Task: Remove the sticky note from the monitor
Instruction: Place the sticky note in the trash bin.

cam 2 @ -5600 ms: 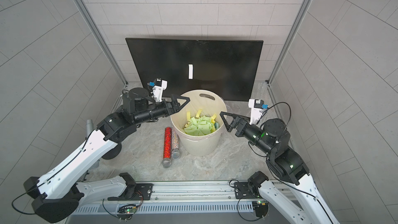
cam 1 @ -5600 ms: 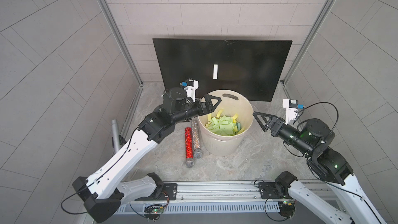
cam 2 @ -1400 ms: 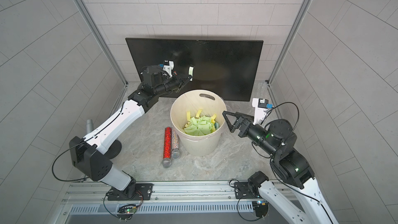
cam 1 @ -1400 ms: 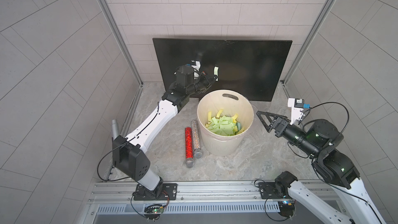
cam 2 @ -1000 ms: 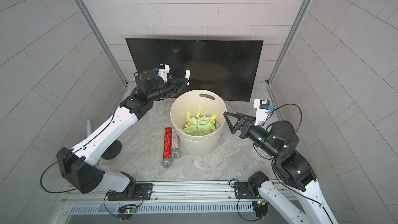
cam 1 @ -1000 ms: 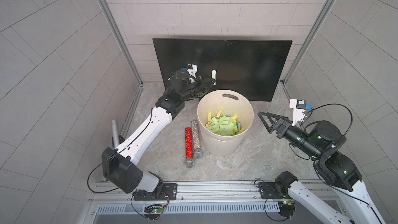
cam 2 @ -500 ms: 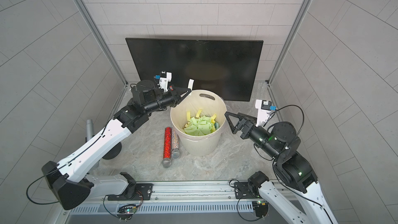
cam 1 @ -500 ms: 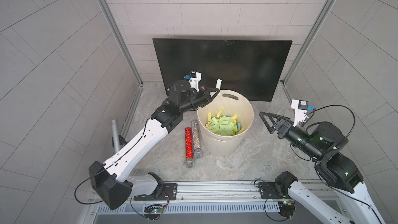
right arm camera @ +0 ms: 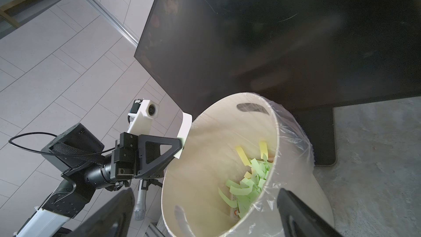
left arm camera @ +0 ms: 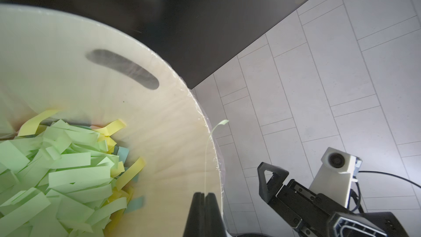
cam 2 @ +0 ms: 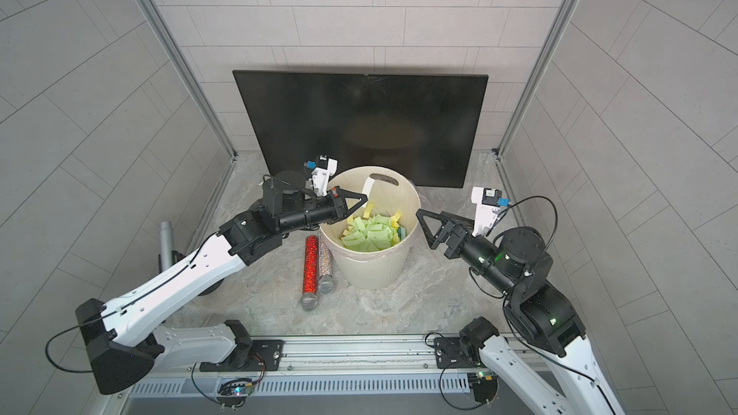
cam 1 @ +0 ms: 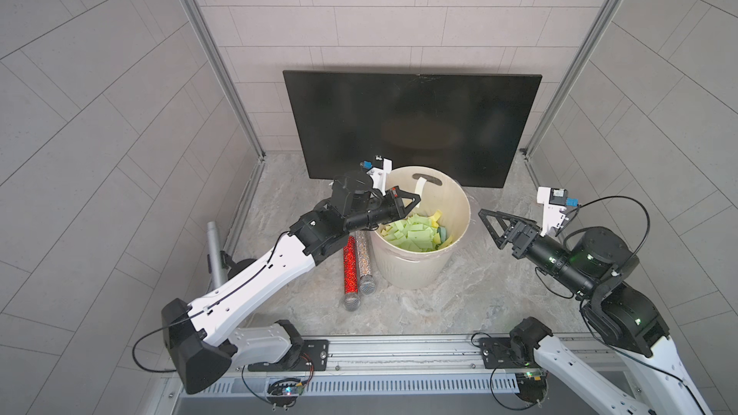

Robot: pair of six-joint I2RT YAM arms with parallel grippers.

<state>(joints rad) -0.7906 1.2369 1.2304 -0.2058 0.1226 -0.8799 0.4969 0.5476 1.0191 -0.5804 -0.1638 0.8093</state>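
Note:
The monitor (cam 1: 411, 121) (cam 2: 359, 121) leans against the back wall, its dark face bare in both top views. A pale sticky note (cam 1: 420, 187) (cam 2: 368, 187) (right arm camera: 185, 126) stands up from my left gripper (cam 1: 417, 198) (cam 2: 364, 198) (left arm camera: 204, 196), which is shut on its lower end. In the left wrist view the note (left arm camera: 206, 156) shows edge-on with a curled tip. The gripper hangs over the near-left rim of the cream bucket (cam 1: 407, 273) (cam 2: 371, 269). My right gripper (cam 1: 489, 229) (cam 2: 423, 225) (right arm camera: 205, 213) stands open and holds nothing, just right of the bucket.
Green and yellow paper strips (cam 1: 411, 233) fill the bottom of the plastic-lined bucket. A red glitter microphone (cam 1: 350, 265) and a silver one (cam 1: 364, 261) lie against its left side. A grey microphone (cam 1: 215, 253) stands by the left wall. A metal rail (cam 1: 399, 349) runs along the front.
My left gripper has drawn back from the monitor's face and down to the bucket's rim, carrying the note with it. The right arm has barely moved.

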